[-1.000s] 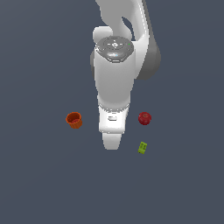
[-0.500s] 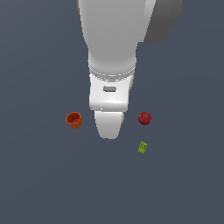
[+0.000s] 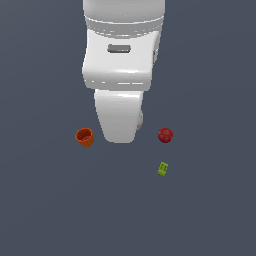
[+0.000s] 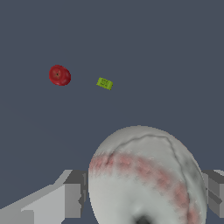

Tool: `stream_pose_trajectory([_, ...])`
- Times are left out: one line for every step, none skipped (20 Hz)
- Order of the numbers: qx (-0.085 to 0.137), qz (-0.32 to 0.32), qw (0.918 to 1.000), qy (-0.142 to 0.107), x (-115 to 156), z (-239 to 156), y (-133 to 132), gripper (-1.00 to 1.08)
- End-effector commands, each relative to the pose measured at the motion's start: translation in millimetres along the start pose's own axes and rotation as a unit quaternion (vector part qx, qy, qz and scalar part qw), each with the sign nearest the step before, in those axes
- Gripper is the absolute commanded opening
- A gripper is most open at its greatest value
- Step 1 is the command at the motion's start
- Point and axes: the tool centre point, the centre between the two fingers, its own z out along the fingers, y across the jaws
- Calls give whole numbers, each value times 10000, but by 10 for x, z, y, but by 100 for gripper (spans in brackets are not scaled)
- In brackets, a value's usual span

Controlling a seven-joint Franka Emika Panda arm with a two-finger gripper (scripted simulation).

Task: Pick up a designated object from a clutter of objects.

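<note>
The whitish-grey ball (image 4: 146, 177), marked with faint reddish seams, fills the lower part of the wrist view and sits directly between the two grey fingers (image 4: 72, 194), one showing on each side of it. In the exterior view only a pale sliver of it (image 3: 140, 121) peeps out at the edge of the arm's white body, which covers the rest. The fingers flank the ball closely, but whether they are already clamped on it or just short of touching cannot be told, since the contact points are hidden behind the ball's curve. Being round, the ball has no long axis, so no turning of the wrist seems needed; the coming move likely hinges on the ball staying centred between the fingers.

Around it the bench (image 3: 210, 210) lies open. The dark red apple (image 3: 165, 135) rests well apart toward the exterior view's right, the tiny yellow-green block (image 3: 163, 168) near that, and the orange-red cup (image 3: 84, 137) stands off to the exterior view's left. Nothing crowds a straight lift upward.
</note>
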Motion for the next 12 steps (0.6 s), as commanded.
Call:
stream_pose_trajectory([-5,2,10000,-1,-5,-120,22,-100])
stream_pose_trajectory([-5,2,10000,-1,-6,-153,29,-100])
stream_pose_trajectory([-5,2,10000,-1,-7,-182,36,-100])
stream_pose_trajectory([-5,2,10000,-1,-8,-207,42,-100])
stream_pose_trajectory([-5,2,10000,-1,-9,-229,47,-100])
stream_pose_trajectory([-5,2,10000,-1,-10,-248,52,-100])
stream_pose_trajectory([-5,2,10000,-1,-10,-263,56,-100])
stream_pose_trajectory([-5,2,10000,-1,-11,-276,59,-100])
stream_pose_trajectory([-5,2,10000,-1,-11,-285,61,-100])
stream_pose_trajectory([-5,2,10000,-1,-11,-292,63,-100])
stream_pose_trajectory([-5,2,10000,-1,-11,-296,64,-100])
stream_pose_trajectory([-5,2,10000,-1,-11,-298,65,-100])
